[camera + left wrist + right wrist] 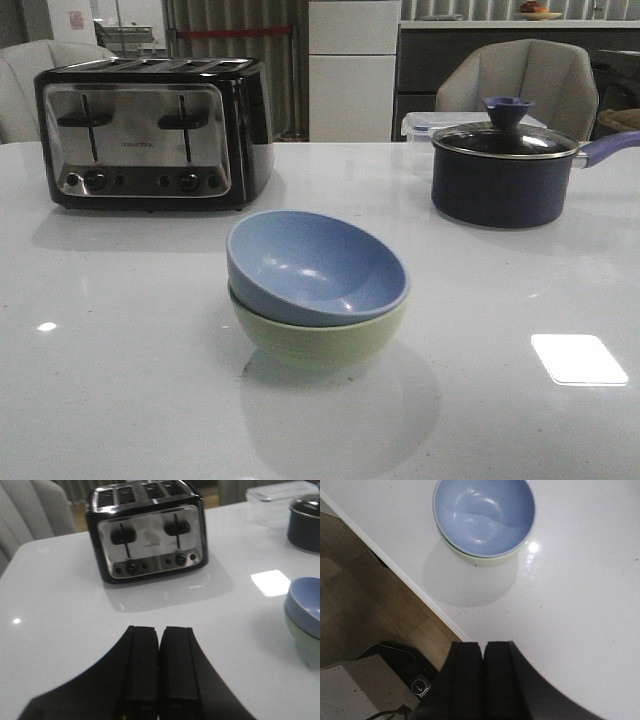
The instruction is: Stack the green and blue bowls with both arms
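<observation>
Resting tilted in the green bowl (320, 340), blue bowl (315, 265), both arms' jaws pressed together, holding nothing

Both grippers (159, 667) (483, 672) seemingly closed, empty

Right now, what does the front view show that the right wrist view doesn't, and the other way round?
Of the two, only the front view shows the toaster and the lidded saucepan. Only the right wrist view shows the right gripper, fingers together, the table's edge and the wooden floor beyond it. Both show the blue bowl nested in the green bowl on the white table.
</observation>
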`<state>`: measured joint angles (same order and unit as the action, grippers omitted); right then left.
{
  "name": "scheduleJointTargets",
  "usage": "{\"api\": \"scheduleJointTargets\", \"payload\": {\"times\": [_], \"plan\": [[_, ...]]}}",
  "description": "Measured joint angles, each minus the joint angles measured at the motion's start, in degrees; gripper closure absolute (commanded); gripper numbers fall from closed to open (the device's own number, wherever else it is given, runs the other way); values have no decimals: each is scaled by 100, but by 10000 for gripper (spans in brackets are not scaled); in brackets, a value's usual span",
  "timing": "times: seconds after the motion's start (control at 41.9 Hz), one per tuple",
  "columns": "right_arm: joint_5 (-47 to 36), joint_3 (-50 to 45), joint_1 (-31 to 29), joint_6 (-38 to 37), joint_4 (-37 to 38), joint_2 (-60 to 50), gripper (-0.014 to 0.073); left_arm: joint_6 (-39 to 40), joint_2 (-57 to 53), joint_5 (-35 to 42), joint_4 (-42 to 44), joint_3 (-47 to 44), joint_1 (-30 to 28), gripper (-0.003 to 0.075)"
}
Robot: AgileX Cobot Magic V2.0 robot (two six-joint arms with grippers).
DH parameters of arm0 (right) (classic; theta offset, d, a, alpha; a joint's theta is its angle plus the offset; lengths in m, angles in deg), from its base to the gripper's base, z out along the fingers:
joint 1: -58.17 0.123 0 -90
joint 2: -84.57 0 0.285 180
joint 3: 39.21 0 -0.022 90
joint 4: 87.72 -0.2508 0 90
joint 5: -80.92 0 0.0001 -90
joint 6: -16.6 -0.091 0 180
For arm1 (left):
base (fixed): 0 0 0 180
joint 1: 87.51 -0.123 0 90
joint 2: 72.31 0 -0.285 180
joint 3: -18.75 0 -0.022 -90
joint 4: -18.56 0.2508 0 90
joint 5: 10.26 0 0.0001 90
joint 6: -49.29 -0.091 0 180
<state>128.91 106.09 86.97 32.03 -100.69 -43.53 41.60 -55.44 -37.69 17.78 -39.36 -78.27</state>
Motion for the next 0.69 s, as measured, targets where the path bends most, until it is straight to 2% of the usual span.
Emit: {"api": "scheduleJointTargets", "payload": {"times": [0.143, 0.358, 0.693], "plan": [[4, 0, 0, 0, 0, 0, 538, 0, -800, 591, -232, -837, -502, 627], [13, 0, 0, 0, 0, 0, 538, 518, -936, 1432, -211, -1651, -634, 627], [13, 0, 0, 0, 0, 0, 538, 768, -936, 2456, -72, -1930, -634, 627]]}}
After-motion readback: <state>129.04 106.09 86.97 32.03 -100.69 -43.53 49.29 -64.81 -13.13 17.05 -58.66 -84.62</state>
